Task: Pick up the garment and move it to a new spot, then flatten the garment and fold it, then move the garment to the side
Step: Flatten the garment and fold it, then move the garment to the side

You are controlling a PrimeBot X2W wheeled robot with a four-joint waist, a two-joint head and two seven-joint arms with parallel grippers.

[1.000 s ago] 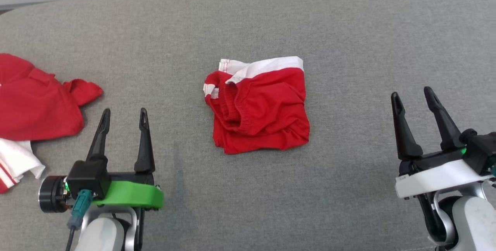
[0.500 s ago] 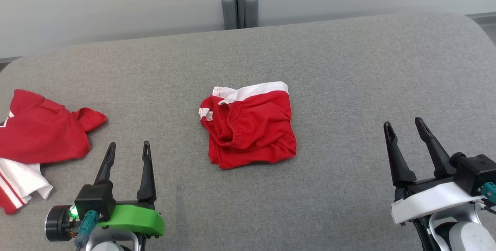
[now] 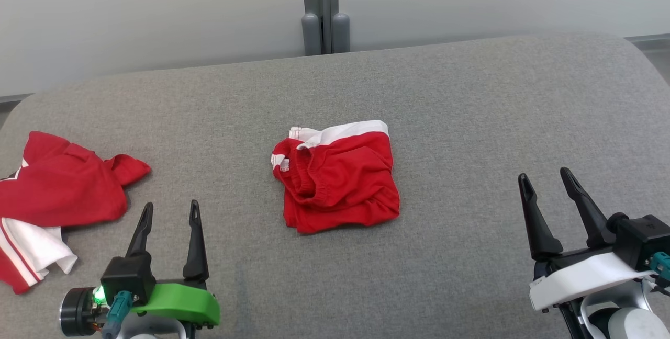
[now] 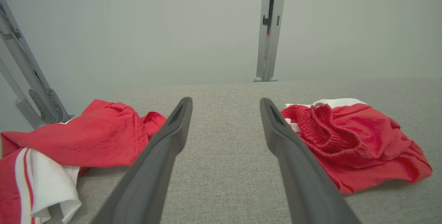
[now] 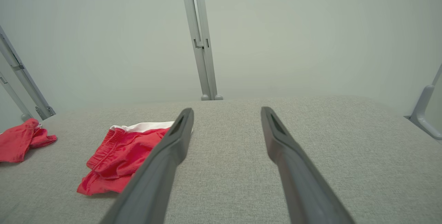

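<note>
Camera lifted; squarish rumpled red garment (image 3: 337, 182), grey woven surface (image 3: 471, 119).

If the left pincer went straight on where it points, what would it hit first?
Probably nothing nearby: the left pincer points over bare grey surface, between the red shirt and the red shorts, towards the wall.

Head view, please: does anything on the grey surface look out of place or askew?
The red garment in the middle lies bunched, not flat. A second red-and-white heap sits crumpled at the left edge. Nothing looks damaged.
</note>
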